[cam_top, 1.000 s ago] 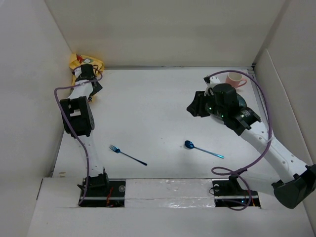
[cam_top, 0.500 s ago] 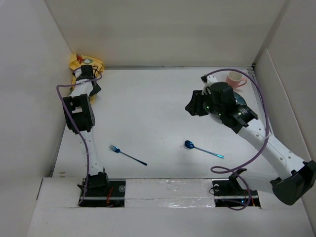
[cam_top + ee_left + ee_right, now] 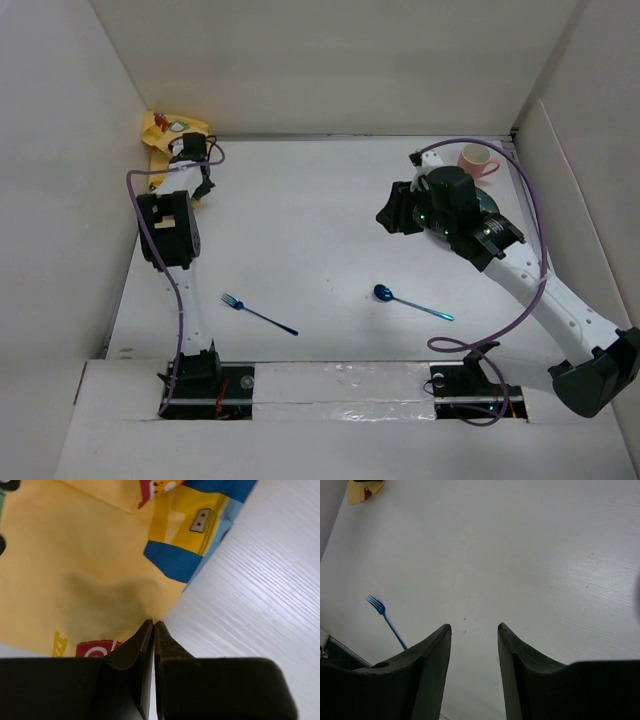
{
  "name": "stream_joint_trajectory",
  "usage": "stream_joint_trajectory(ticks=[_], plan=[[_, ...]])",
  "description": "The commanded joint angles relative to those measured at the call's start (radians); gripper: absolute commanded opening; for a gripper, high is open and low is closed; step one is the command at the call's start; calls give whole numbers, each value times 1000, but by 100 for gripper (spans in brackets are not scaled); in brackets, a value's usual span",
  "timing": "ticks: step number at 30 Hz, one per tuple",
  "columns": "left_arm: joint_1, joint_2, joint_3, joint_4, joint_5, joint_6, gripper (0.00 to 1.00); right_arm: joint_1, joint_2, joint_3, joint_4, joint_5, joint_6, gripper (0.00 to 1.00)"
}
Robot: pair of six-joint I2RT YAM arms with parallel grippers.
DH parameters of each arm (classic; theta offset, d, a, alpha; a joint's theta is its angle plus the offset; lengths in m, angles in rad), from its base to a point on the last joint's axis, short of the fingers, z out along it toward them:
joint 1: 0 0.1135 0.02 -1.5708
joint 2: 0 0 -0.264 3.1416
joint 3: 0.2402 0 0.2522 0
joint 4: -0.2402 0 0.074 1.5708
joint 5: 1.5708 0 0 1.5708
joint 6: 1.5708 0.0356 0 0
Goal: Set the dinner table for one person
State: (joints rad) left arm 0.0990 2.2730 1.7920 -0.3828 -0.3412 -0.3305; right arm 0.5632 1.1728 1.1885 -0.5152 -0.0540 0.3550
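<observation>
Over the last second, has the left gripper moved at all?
Yes. The left gripper, shut on the yellow placemat, has shifted right, away from the left wall panel.

My left arm [image 3: 168, 232] rises from the near edge of the dinner table [image 3: 300, 215] and reaches to its far left corner, wrist tipped downward. The left gripper [image 3: 153, 622] has its fingers pressed together, pinching the edge of the placemat [image 3: 75, 570]. My right arm [image 3: 530, 285] stretches in from the right toward the table's middle. The right gripper [image 3: 474, 626] is parted and empty, hovering above the tabletop.
</observation>
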Motion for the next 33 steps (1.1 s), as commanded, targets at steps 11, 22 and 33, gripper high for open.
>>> stream_joint_trajectory(ticks=[11,22,33], plan=[[-497,-249,-87,31,332,-198,12,6,-19,57,9,88,21,48],[-584,-526,-228,145,308,-277,62,24,-2,-21,69,86,91,1],[-62,-641,-557,323,389,-335,28,116,267,-18,187,62,105,0]])
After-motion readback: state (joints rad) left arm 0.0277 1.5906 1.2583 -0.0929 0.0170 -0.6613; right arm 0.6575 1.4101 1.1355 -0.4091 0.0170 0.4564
